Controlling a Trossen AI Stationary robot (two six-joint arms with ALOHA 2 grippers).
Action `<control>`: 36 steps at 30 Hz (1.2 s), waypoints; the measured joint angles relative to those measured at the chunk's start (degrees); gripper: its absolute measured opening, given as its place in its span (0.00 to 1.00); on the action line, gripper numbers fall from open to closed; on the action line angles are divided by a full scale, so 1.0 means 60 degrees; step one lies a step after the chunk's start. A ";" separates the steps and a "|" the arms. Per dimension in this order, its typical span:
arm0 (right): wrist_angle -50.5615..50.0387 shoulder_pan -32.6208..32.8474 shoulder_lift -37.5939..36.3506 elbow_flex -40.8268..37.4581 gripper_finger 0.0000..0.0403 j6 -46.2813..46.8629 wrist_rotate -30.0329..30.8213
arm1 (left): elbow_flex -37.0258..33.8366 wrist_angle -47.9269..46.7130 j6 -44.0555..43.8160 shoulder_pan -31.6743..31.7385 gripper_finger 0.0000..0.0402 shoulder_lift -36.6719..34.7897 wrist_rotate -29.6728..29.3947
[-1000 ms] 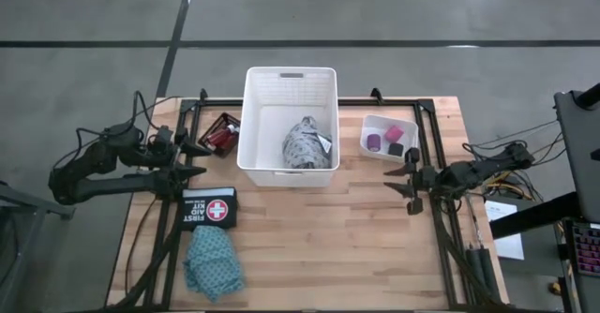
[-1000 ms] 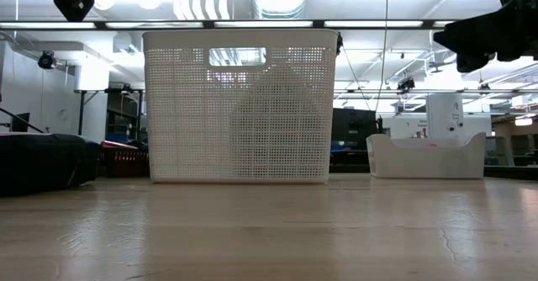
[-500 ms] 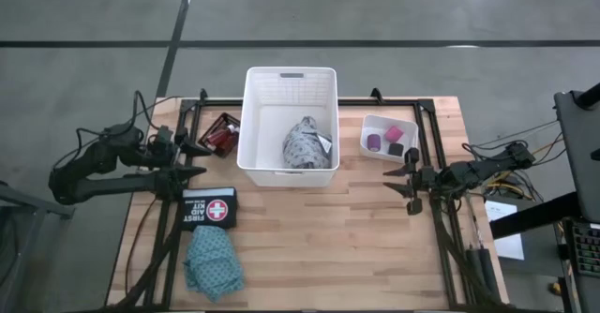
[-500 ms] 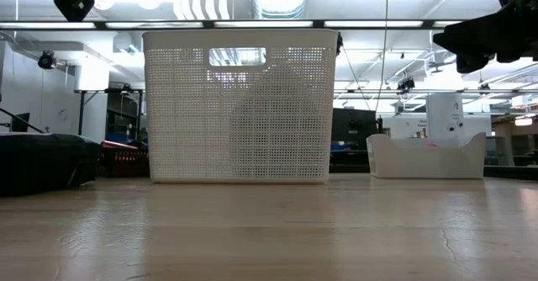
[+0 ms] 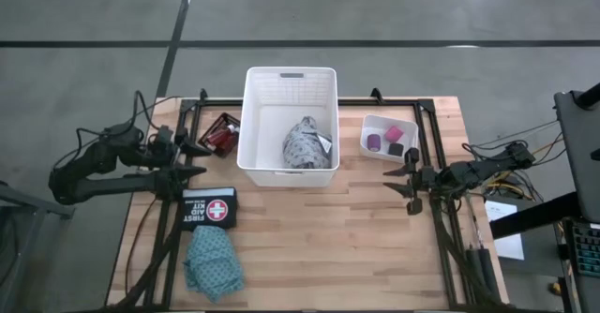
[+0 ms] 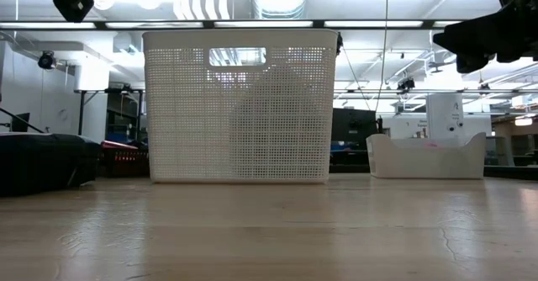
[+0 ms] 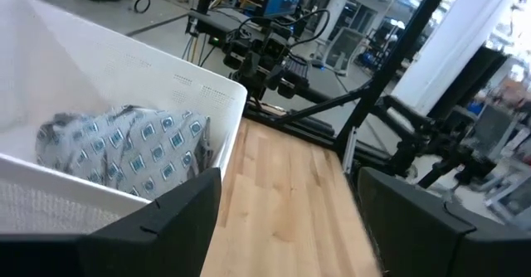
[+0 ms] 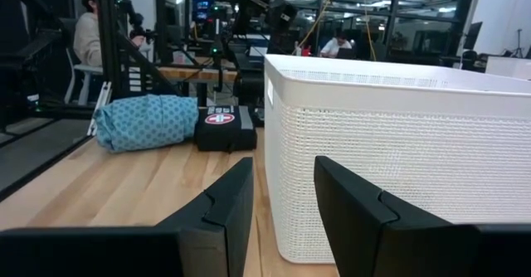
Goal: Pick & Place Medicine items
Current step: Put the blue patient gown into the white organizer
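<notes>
The grey cloth lies inside the white basket at the back middle of the table. The teal cloth lies near the front left corner. The red bottles sit near the left edge. The rolls are in a small white tray near the right edge. The left gripper and right gripper both hang open, holding nothing.
</notes>
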 joint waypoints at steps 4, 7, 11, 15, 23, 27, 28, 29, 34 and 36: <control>0.0000 0.0000 0.0000 0.0000 0.30 0.0002 0.0000 | -0.0002 -0.0060 -0.0559 0.0004 0.72 0.0000 -0.0001; 0.0000 0.0000 0.0000 0.0000 0.30 0.0001 0.0000 | 0.0000 -0.0112 -0.0454 0.0004 0.72 0.0000 -0.0001; 0.0000 0.0000 0.0000 0.0000 0.30 -0.0001 0.0004 | 0.0000 -0.0006 -0.0661 0.0004 0.72 0.0004 -0.0275; 0.0000 0.0000 0.0000 0.0000 0.30 0.0002 0.0022 | 0.0048 -0.0145 -0.0649 0.0004 0.72 0.0129 -0.0326; 0.0000 0.0004 -0.0004 0.0000 0.30 -0.0001 0.0018 | 0.0770 -0.0640 -0.0129 -0.0003 0.72 0.1643 -0.0523; 0.0000 0.0000 -0.0004 0.0000 0.30 -0.0001 0.0018 | 0.1467 -0.1315 -0.0640 -0.0290 0.72 0.2827 -0.0882; 0.0000 0.0001 -0.0002 0.0000 0.30 -0.0001 0.0017 | 0.1642 -0.1473 -0.0682 -0.0461 0.72 0.3132 -0.0955; 0.0000 0.0004 0.0000 -0.0004 0.31 -0.0001 0.0015 | 0.1788 -0.1580 -0.0798 -0.0696 0.72 0.3431 -0.1023; 0.0000 0.0001 -0.0007 -0.0004 0.31 -0.0001 0.0011 | 0.2550 -0.1679 -0.1626 -0.3058 0.72 0.4676 -0.2480; 0.0000 0.0004 -0.0004 -0.0004 0.30 -0.0001 -0.0002 | 0.2945 -0.1776 -0.2079 -0.4590 0.72 0.5226 -0.3799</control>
